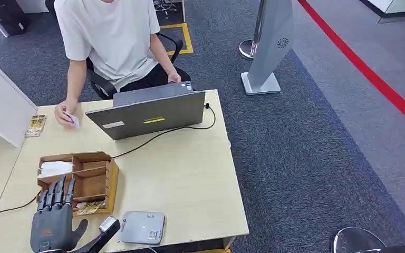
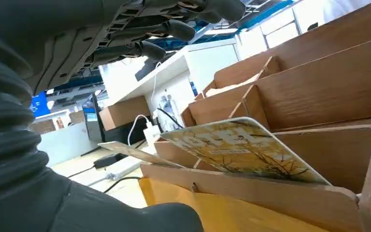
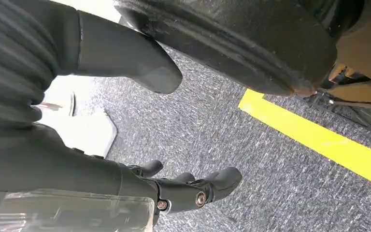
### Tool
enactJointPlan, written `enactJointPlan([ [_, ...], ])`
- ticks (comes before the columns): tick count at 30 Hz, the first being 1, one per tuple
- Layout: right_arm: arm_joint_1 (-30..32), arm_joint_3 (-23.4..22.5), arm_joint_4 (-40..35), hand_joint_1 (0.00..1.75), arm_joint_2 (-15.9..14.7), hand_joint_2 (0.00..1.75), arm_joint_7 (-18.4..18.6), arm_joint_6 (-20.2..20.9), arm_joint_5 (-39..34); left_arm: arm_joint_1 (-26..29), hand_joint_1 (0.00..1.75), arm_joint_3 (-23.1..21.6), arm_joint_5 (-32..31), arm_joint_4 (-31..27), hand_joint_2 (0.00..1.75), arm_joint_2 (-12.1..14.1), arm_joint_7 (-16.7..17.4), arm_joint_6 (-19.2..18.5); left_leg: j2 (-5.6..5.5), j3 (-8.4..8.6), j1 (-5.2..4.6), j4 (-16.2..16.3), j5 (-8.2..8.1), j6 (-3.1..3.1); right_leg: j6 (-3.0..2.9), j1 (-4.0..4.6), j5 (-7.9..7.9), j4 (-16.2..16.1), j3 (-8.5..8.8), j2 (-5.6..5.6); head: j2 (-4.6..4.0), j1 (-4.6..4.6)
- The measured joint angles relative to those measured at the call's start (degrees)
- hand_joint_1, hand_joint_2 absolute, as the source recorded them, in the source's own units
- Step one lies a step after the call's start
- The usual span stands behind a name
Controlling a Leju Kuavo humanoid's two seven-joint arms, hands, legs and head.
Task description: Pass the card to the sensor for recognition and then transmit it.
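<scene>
The head view is looking down from high above the wooden organizer (image 1: 82,179), the left wrist view is peering closely into that same organizer (image 2: 319,96), and the right wrist view is facing carpet.

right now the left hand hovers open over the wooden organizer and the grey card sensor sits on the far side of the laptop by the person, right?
Not quite. The grey card sensor sits at the table's near edge, just beside the wooden organizer, not beyond the laptop. The head view shows it. The left hand does hover open over the organizer.
</scene>
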Motion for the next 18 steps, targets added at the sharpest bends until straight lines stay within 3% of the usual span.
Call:
enactJointPlan([
  [18, 0.0, 0.0, 0.0, 0.00, 0.0, 1.75, 0.0, 0.0, 0.0, -0.1, 0.00, 0.0, 0.0, 0.0, 1.75, -0.3, -0.8, -0.1, 0.00, 0.00, 0.00, 0.0, 0.00, 0.00, 0.00, 0.00, 0.00, 0.0, 0.00, 0.00, 0.00, 0.00],
])
